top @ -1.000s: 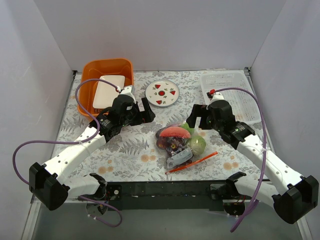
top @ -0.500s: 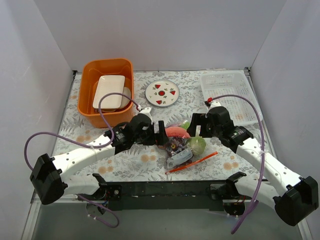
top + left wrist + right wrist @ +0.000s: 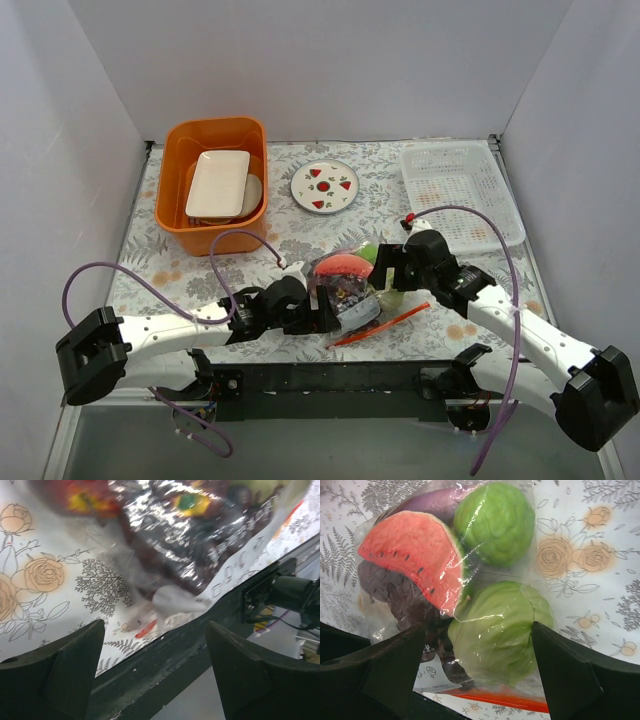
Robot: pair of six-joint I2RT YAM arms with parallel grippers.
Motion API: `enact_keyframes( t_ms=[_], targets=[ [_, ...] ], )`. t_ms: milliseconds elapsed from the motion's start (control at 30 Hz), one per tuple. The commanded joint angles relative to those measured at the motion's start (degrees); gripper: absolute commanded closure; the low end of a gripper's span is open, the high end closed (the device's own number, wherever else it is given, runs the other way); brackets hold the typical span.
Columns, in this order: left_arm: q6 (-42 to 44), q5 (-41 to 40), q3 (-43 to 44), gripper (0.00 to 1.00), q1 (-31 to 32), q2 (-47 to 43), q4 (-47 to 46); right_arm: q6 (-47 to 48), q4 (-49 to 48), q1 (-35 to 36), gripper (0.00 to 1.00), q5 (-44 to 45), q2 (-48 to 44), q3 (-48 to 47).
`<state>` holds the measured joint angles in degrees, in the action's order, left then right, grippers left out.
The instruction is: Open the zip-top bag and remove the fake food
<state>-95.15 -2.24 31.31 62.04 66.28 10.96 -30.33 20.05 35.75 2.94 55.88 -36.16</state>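
Note:
The clear zip-top bag (image 3: 350, 290) lies on the floral cloth near the front middle, its orange zip strip (image 3: 385, 325) towards the front edge. Inside it are the fake food pieces: a red watermelon slice (image 3: 417, 555), two green cabbage-like balls (image 3: 502, 625), and dark purple pieces (image 3: 395, 597). My left gripper (image 3: 325, 305) is open, low at the bag's left front corner; its view shows the crinkled bag (image 3: 190, 535) and a bit of the orange strip (image 3: 147, 628). My right gripper (image 3: 385, 275) is open just over the bag's right side, its fingers (image 3: 570, 672) either side of the lower green ball.
An orange bin (image 3: 212, 185) holding white trays stands at the back left. A round white plate with strawberries (image 3: 325, 186) is at the back middle. A white mesh basket (image 3: 458, 188) is at the back right. The table's black front rail (image 3: 200, 645) runs just in front of the bag.
My left arm has swung from the back left forward and down to the bag's left front corner. My right gripper has moved forward and lower onto the bag's right side.

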Motion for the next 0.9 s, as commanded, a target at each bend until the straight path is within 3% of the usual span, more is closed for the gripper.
enact_keyframes(
  t_ms=[0,167,367,533,733,867],
  targets=[
    [-3.5,0.5,-2.8,0.22,0.2,-1.6,-10.0,-3.2,-4.5,3.4,0.09,-0.7,3.9,-0.1],
    [-2.6,-3.3,-1.3,0.25,0.1,1.0,-9.5,-2.8,-7.9,3.5,0.16,1.1,11.2,-2.9],
    [1.2,-5.2,3.2,0.28,-3.1,2.2,-3.8,1.6,-10.7,3.1,0.17,2.6,23.0,-13.7],
    [3.0,-4.6,4.1,0.28,-5.7,0.9,-1.0,5.5,-7.3,2.6,0.16,1.1,30.2,-25.8],
    [4.9,-1.2,4.2,0.28,-7.6,0.3,-0.2,6.2,-2.3,2.6,0.10,4.4,26.5,-26.7],
    [4.5,0.3,3.2,0.28,-7.6,-0.5,-0.3,5.5,0.6,2.1,0.08,6.4,18.8,-23.4]
  ],
)
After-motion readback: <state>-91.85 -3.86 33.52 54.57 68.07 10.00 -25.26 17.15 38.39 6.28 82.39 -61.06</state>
